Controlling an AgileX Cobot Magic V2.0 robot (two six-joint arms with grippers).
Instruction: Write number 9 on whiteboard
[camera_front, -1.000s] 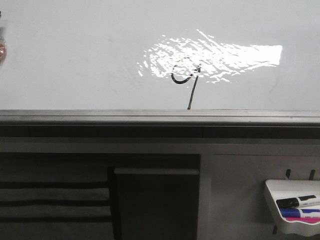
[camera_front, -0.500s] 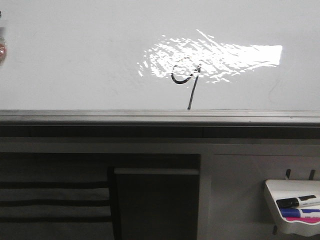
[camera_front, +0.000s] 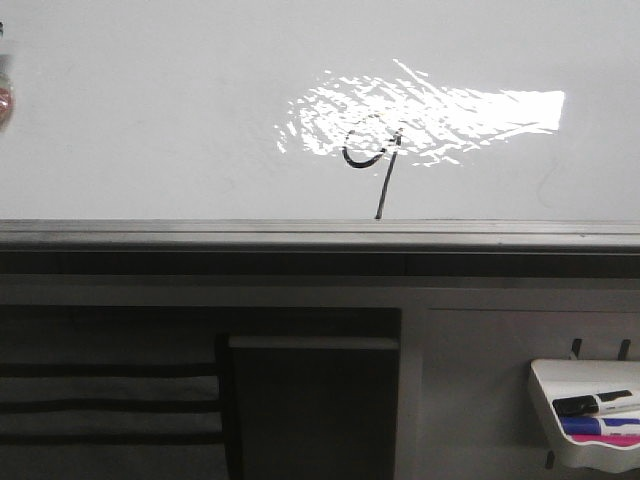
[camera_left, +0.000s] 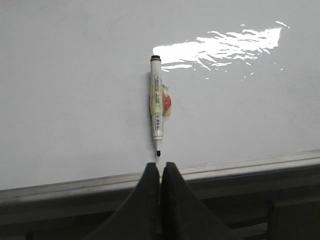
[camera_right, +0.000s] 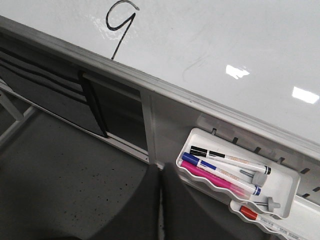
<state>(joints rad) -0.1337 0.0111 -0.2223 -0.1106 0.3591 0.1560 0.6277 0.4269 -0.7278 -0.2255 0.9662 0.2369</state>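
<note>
One number 9 sits low on the whiteboard, by the glare. Left gripper and right gripper both pinched together, empty. The uncapped marker looks light, stiff, slick; grab mid-barrel.

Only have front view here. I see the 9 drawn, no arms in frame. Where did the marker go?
Observer: The marker lies flat on the whiteboard, uncapped, tip toward the board's metal edge, seen from the left wrist view.
Operator: Left gripper holding anything?
Observer: No. The left gripper has its jaws shut on nothing, just short of the marker tip.
Operator: And the right?
Observer: The right gripper also has its jaws shut and empty, beside the marker tray below the board.
Operator: The 9 readable from there?
Observer: Yes, the number 9 shows clearly in the right wrist view, free of glare, tail ending near the edge strip.
</note>
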